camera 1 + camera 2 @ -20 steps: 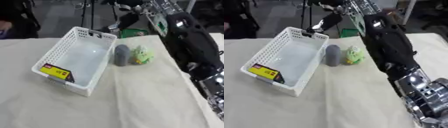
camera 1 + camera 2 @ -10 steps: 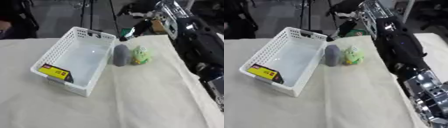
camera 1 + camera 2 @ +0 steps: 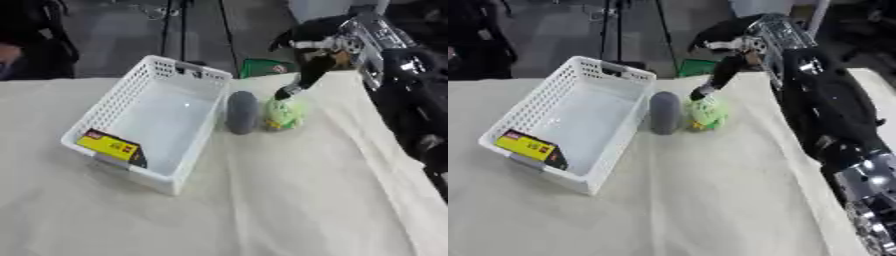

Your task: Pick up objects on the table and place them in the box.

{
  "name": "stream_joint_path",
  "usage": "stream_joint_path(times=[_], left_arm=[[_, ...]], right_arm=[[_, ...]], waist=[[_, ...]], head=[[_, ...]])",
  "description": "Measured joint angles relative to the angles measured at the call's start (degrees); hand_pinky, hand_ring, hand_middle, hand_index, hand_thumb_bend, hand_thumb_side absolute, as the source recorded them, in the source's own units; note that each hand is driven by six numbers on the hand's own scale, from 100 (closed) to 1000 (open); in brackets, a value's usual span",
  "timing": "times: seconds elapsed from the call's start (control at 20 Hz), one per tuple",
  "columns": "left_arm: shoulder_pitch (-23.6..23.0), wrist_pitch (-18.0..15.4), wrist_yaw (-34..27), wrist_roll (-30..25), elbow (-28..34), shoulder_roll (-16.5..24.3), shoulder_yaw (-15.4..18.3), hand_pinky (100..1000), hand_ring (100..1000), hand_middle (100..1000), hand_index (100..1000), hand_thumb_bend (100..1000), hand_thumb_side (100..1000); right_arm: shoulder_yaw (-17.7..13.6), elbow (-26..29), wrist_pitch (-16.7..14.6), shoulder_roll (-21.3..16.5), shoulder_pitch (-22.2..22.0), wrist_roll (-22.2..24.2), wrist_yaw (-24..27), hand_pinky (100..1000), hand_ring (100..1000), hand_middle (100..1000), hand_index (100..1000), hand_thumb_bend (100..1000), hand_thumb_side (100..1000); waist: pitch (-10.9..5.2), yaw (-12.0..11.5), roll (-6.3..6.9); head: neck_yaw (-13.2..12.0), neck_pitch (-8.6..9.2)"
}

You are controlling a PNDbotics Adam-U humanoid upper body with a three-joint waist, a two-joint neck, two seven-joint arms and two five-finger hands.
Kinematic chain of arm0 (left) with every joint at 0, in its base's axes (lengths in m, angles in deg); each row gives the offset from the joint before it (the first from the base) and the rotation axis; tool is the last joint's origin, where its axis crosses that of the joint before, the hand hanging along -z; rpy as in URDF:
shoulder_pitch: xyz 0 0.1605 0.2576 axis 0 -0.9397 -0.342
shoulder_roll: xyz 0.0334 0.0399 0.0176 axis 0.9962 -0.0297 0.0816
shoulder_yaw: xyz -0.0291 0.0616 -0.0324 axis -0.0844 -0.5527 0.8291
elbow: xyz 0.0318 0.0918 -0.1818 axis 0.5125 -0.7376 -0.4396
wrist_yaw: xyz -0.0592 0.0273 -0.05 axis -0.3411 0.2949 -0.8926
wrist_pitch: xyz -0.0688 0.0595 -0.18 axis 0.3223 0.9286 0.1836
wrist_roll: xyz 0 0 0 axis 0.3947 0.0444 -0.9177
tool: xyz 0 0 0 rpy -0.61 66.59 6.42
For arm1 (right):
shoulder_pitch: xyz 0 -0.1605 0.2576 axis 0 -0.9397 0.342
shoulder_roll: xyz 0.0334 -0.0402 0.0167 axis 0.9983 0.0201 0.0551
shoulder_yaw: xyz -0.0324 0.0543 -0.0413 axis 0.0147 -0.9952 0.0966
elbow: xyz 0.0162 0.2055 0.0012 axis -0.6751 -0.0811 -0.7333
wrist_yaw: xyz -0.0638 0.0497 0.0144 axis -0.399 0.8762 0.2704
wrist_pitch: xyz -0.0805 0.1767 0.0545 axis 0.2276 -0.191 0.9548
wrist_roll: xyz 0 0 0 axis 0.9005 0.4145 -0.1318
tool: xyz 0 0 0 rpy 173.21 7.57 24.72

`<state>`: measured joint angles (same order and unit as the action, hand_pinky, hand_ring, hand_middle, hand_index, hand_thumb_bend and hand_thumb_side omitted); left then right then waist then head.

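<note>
A white slatted basket [image 3: 116, 105] with a yellow and black box in it lies on the cloth-covered table, left of centre. Next to its right wall lies a grey oblong object [image 3: 241, 111], and just right of that is a small green soft toy [image 3: 284, 113]. My right hand [image 3: 311, 69] reaches in from the upper right, and one of its dark fingers [image 3: 290, 90] points down to just above the toy's top. Nothing is held in that hand. My left hand shows in neither view.
My black right arm [image 3: 824, 105] runs along the table's right side. Beyond the far edge a green object [image 3: 267, 68] sits on the floor, with stand legs nearby. The near part of the cloth [image 3: 262, 200] is bare.
My right hand has come down and to the right toward the green toy, one finger now just over it. The basket, grey object and toy have stayed where they were.
</note>
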<state>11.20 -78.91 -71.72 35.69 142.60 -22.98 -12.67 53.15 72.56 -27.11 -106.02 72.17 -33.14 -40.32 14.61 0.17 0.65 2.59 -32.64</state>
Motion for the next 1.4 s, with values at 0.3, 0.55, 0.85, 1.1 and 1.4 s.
stream_joint_path(times=[0.3, 0.55, 0.85, 1.1, 1.4], left_arm=[[0.0, 0.0, 0.0, 0.0, 0.0, 0.0, 0.0, 705, 684, 791, 757, 100, 670], [0.0, 0.0, 0.0, 0.0, 0.0, 0.0, 0.0, 706, 684, 791, 757, 100, 670], [0.2, 0.1, 0.0, -0.1, 0.0, 0.0, 0.0, 706, 685, 792, 757, 100, 670], [0.3, 0.2, 0.0, -0.2, 0.0, 0.0, 0.0, 706, 686, 793, 756, 100, 670], [0.3, 0.3, 0.0, -0.4, 0.0, -0.1, 0.0, 706, 687, 793, 756, 100, 669]], right_arm=[[0.0, -1.6, 0.2, 0.0, -0.5, 0.1, -0.9, 907, 968, 941, 1000, 615, 721], [-0.7, -3.6, 0.5, 0.3, -1.3, -2.6, -2.5, 899, 959, 919, 1000, 569, 691], [-1.6, -6.3, 1.8, 1.7, -1.4, -6.6, -5.4, 894, 953, 919, 1000, 500, 662], [-2.5, -8.7, 2.9, 3.1, -1.4, -9.4, -8.7, 893, 953, 920, 1000, 486, 655], [-3.6, -11.1, 4.2, 4.0, -1.4, -11.5, -11.6, 892, 953, 915, 1000, 504, 661]], waist=[[0.25, -0.1, 0.02], [0.56, -0.4, 0.10], [0.64, -0.7, 0.11], [0.96, -1.0, 0.14], [1.12, -1.2, 0.17]], head=[[0.0, 0.01], [0.0, 0.03], [0.2, 0.29], [0.5, 0.52], [0.7, 0.65]])
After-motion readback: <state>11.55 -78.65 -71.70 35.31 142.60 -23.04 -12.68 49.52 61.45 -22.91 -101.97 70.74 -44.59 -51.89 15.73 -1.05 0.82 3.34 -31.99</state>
